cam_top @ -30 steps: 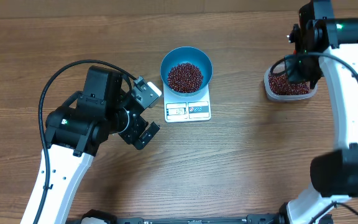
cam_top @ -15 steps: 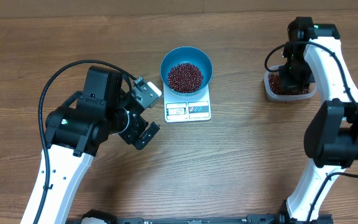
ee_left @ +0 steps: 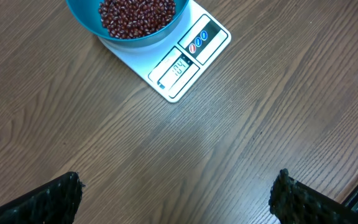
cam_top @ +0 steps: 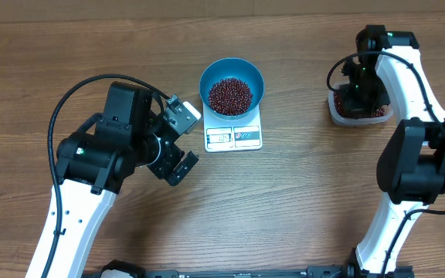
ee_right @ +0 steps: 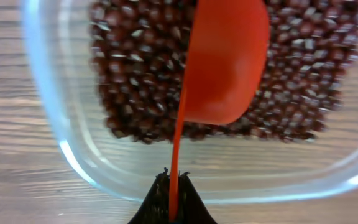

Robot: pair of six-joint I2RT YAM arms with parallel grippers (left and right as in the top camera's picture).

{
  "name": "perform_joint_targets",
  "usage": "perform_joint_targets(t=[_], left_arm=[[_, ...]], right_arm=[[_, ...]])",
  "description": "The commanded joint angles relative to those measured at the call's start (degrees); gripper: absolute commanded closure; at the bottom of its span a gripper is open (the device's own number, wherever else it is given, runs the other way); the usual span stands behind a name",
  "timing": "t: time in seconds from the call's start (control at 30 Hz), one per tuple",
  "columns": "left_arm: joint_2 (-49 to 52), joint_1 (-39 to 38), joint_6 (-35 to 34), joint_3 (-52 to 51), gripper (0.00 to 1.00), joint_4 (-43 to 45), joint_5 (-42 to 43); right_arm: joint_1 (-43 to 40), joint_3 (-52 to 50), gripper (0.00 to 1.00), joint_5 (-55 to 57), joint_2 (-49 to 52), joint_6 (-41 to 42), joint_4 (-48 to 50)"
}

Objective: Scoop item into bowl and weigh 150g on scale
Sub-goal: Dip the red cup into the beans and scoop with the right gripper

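Wooden table: beans lie under the right gripper's clamped scoop.

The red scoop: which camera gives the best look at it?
The right wrist view: the red scoop shows at the top middle of the frame, over the beans in the clear tub, its handle clamped in the jaws of the right gripper. Overhead, the right arm hides it. The left wrist view misses it entirely.
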Motion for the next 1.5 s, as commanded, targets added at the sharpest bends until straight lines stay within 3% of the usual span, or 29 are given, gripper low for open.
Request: perform_joint_targets(t=[0.0, 0.2, 0.47, 0.63, 1.1, 1.47], left_arm=[[0.11, 0.09, -0.59, 1.33, 0.0, 0.22, 0.28], [0.11, 0.09, -0.59, 1.33, 0.01, 0.22, 0.28], [0.11, 0.09, -0.59, 1.33, 0.0, 0.22, 0.28], [0.11, 0.09, -0.59, 1.33, 0.0, 0.22, 0.28], [0.11, 0.09, -0.59, 1.33, 0.01, 0.22, 0.28], [0.11, 0.09, -0.59, 1.33, 0.0, 0.22, 0.28]], right_arm=[[-1.49, 0.22, 0.96, -9.86, 0.59, -2.34, -0.68], [-5.81, 0.22, 0.96, -19.21, 0.59, -3.21, -2.19], [-14.56, 0.17, 0.96, -37.57, 0.59, -10.88, -4.15], [-19.23, 0.13, 0.96, -39.54, 0.59, -11.1, -4.85], [-28.17, 0.13, 0.96, -52.43, 0.59, -28.61, -15.43], [-25.55, 0.17, 0.96, -57.11, -0.37, -25.09, -15.45]])
